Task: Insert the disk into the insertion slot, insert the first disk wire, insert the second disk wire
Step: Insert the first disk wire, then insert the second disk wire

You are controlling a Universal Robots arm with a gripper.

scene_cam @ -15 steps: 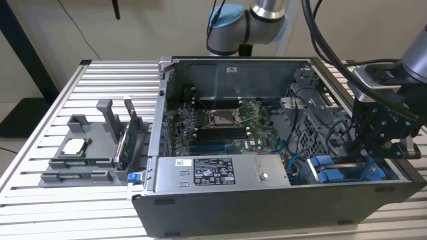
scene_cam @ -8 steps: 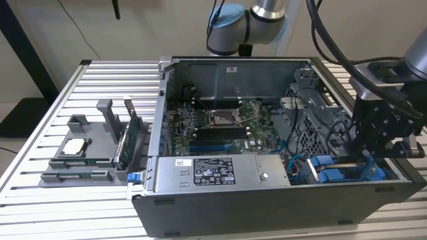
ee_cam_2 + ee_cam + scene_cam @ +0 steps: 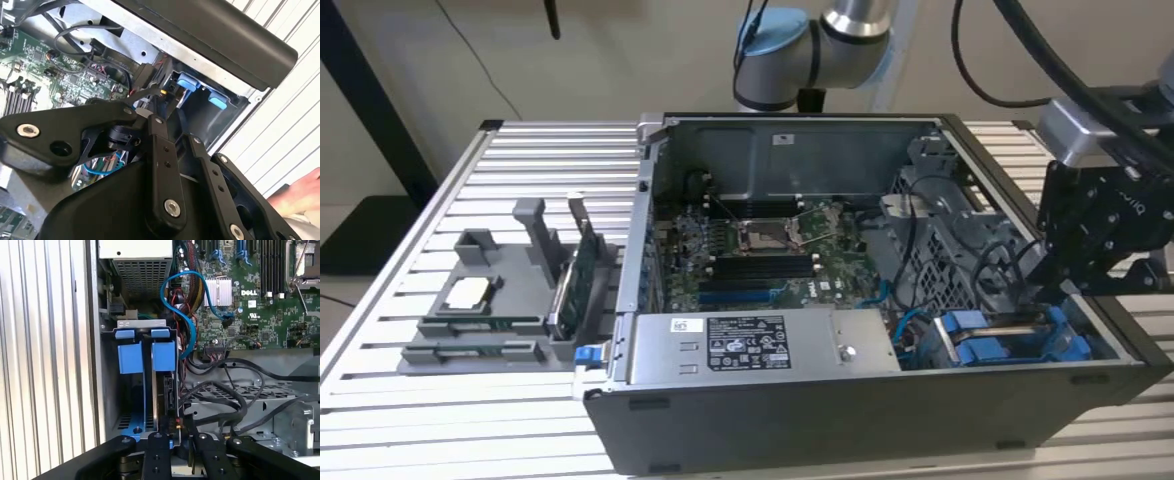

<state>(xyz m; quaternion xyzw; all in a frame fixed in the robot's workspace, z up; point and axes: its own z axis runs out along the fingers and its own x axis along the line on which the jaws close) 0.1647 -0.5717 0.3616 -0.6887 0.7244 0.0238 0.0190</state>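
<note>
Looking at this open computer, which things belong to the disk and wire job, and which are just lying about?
Job: insertion slot with blue rails; gripper right at it; loose black wires beside it, probably.
Lying about: grey holder of spare parts outside the case; power supply box; motherboard.

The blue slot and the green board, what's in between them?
In the first wrist view, a looping blue cable and some red and black wires run between the insertion slot and the green board.
</note>
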